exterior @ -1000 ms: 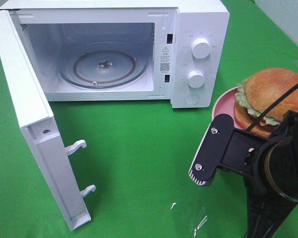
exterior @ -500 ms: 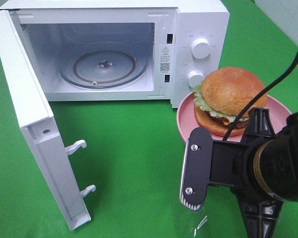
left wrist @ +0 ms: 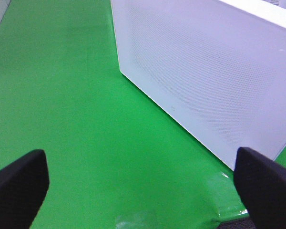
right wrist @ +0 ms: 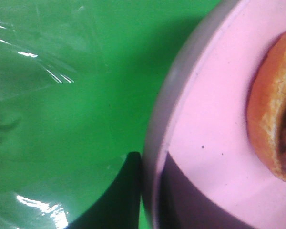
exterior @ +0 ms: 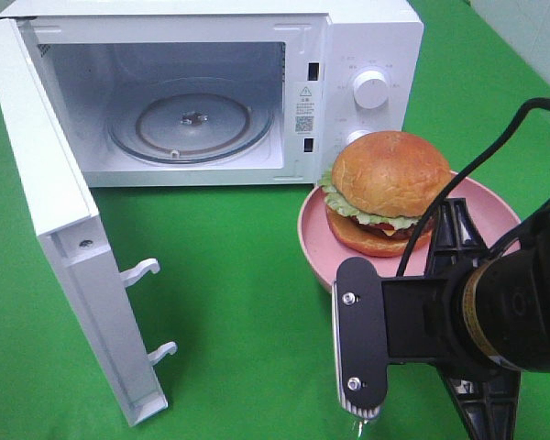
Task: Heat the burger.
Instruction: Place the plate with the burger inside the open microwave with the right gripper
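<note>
The burger, with a glossy golden bun, lettuce and a dark patty, sits on a pink round plate in front of the microwave's control panel. My right gripper is shut on the plate's near rim. In the right wrist view my right gripper clamps the plate's rim, one dark finger outside and one inside, with the burger's edge beyond. My left gripper is open and empty over the green cloth, facing the outer side of the microwave door. It does not show in the high view.
The white microwave stands at the back with its door swung open to the left and a glass turntable inside. Two knobs are on its right panel. A crinkled patch of clear film lies on the green cloth.
My right gripper has carried the plate and burger leftward and nearer the microwave's front, from the right edge to just before the control panel. The microwave and door have not moved.
</note>
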